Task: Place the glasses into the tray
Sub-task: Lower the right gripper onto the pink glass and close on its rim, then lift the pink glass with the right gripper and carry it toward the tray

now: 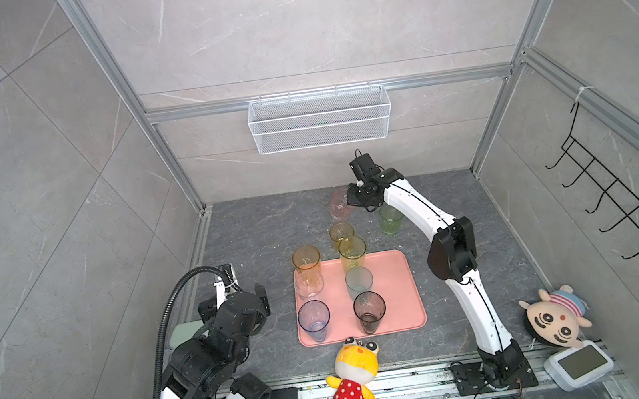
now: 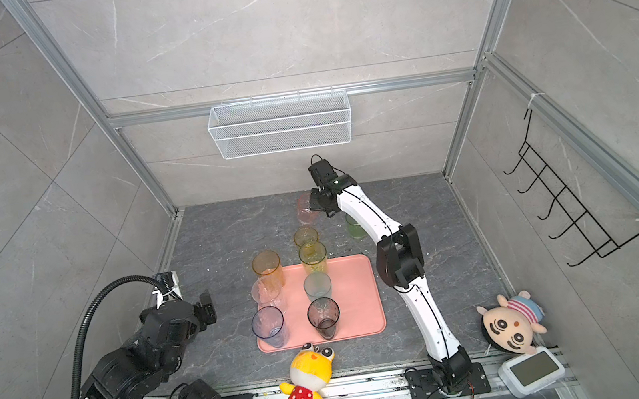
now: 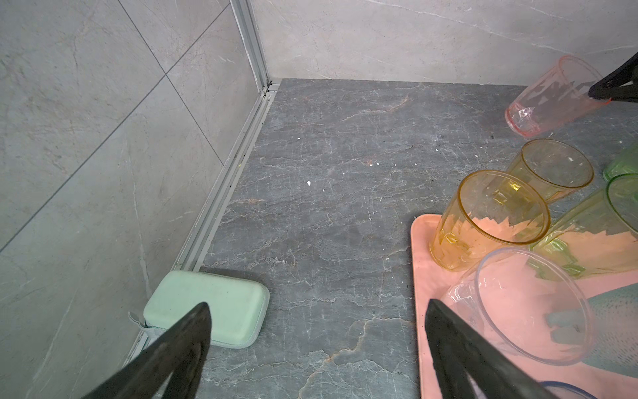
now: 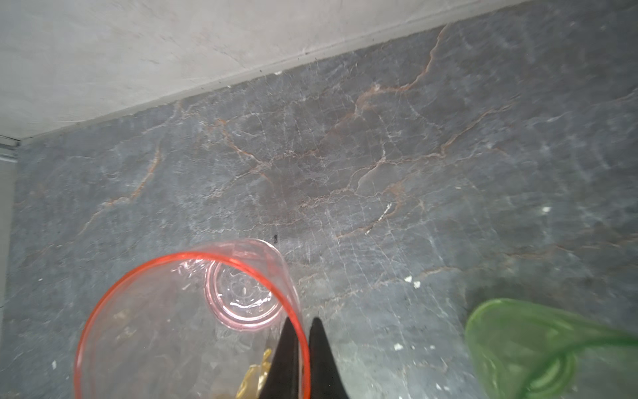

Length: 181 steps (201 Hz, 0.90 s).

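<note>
Right gripper [image 4: 303, 323]: pinched shut on the rim wall of the pink tumbler [image 4: 186, 321], one finger inside the mouth, one outside.
Left gripper [image 3: 317, 305]: jaws spread wide, nothing between them; parked at 9 o'clock of the tray [image 1: 396, 282], high over the table [image 3: 328, 207].
Pink tumbler, place: at 12 o'clock of the tray in both top views, well beyond the far rim, not in it. Green tumbler [image 1: 391, 219] near, at its 4 o'clock. Short yellow tumbler [image 1: 341, 233] at its 6 o'clock. Both on the table too.
Pink tumbler, axis: tilted, neither upright nor flat. Mouth toward 3 o'clock at the gripper, base toward 9 o'clock and downward. Base touching the table or not: cannot tell.
Handling: looks thin, stiff and light. Smooth wall, likely slippery. Apt to swing under a one-wall pinch, so probably best carried slowly.
Hold: rim pinch as now seems workable; a grasp across the body near the mouth likely firmer.
Tray, room: blue tumbler [image 1: 314, 320] and grey tumbler [image 1: 369, 311] at the near rim, more behind them; bare floor on the 3 o'clock half.
</note>
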### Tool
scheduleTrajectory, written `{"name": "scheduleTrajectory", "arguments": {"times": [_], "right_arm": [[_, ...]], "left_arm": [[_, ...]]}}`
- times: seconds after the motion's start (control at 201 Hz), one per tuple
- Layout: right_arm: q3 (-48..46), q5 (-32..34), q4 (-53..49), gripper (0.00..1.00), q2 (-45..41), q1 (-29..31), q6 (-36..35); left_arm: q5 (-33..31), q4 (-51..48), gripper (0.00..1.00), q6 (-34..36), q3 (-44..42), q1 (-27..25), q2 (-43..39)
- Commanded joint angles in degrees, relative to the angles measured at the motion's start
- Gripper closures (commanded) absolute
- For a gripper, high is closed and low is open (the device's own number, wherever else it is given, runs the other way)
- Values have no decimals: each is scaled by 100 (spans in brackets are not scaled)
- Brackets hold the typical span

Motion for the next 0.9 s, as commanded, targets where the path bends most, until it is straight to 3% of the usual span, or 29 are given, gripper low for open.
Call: {"name": "scheduleTrajectory", "arguments": {"times": [0.0, 0.314, 0.896], "right_arm": [[-552, 37, 351, 100, -685, -15, -96], [-2228, 28, 1104, 100, -2025, -20, -108], [-4113, 491, 1135, 100, -3859, -13, -462]], "left_arm": [[-51, 66, 4, -70, 12, -36, -50], [-29, 54, 3, -84, 18, -46, -69], [-25, 30, 4, -125, 19, -73, -152]]}}
